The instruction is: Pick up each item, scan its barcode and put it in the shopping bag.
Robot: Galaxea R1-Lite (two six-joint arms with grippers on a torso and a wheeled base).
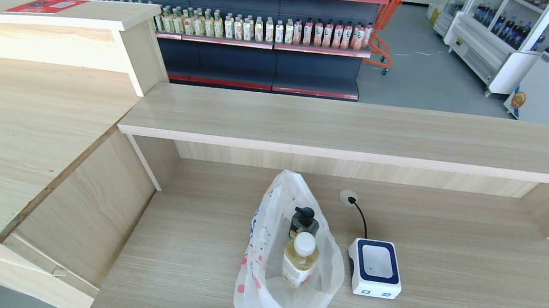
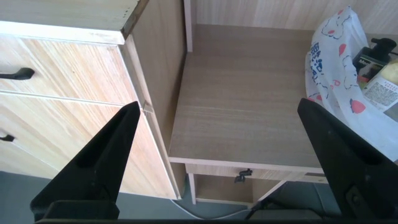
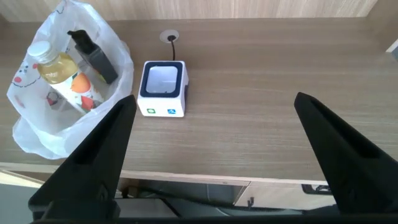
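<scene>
A white plastic shopping bag (image 1: 270, 271) with red and blue prints stands open on the lower wooden counter (image 1: 465, 286). Inside it sit a yellow drink bottle (image 1: 300, 260) with a white cap and a dark pump bottle (image 1: 304, 222) behind it. The white and navy barcode scanner (image 1: 375, 268) rests just right of the bag, its black cable running back to a grommet. My left gripper (image 2: 217, 162) hangs open off the counter's left front corner, the bag (image 2: 339, 62) far from it. My right gripper (image 3: 214, 162) hangs open over the counter's front edge, with the bag (image 3: 65, 93), bottle (image 3: 59, 68) and scanner (image 3: 163, 88) beyond.
A raised wooden ledge (image 1: 354, 131) runs along the back of the counter. A taller cabinet (image 1: 27, 120) with drawers (image 2: 56, 106) stands on the left. Store shelves of bottles (image 1: 265, 28) and fridges (image 1: 499, 39) lie beyond. The counter right of the scanner is bare.
</scene>
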